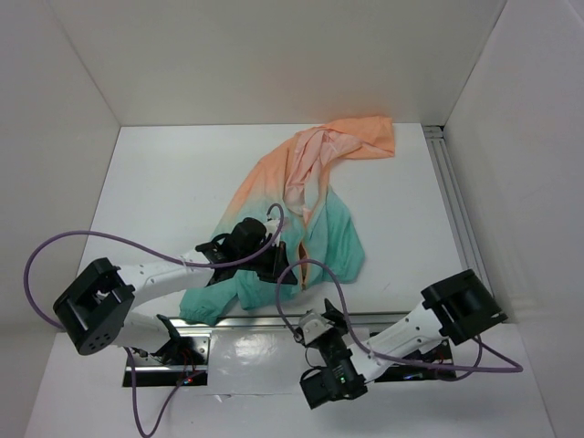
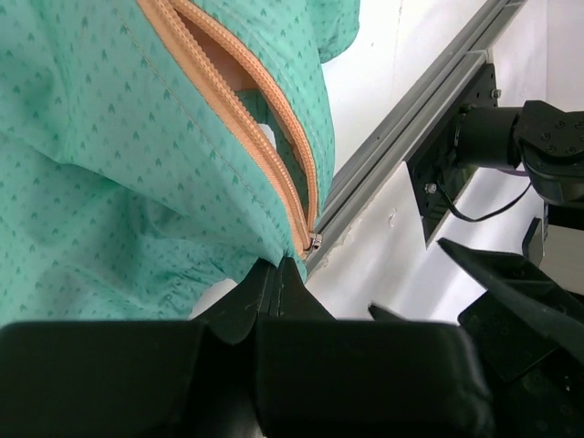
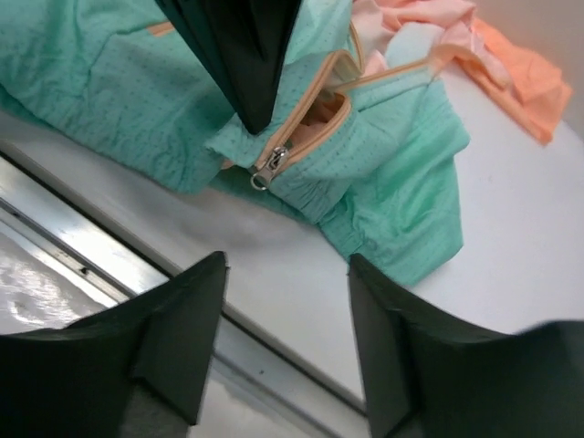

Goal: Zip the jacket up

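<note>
- My left gripper (image 2: 276,271) is pressed together on the teal hem of the thin peach-to-teal fabric jacket (image 1: 315,196), just beside its small metal zip slider (image 3: 264,170).
- My right gripper (image 3: 287,265) hangs spread and empty near that slider.
- The jacket lies crumpled on the white table (image 1: 164,182), hem at the near edge.
- I judge it light, limp and quick to bunch: hold the hem taut and grip the slider's pull.
- The pull is tiny; I cannot tell whether both zipper sides are seated.

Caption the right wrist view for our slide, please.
Open right gripper faces the zipper pull; left gripper pinches the jacket beside it.
</note>
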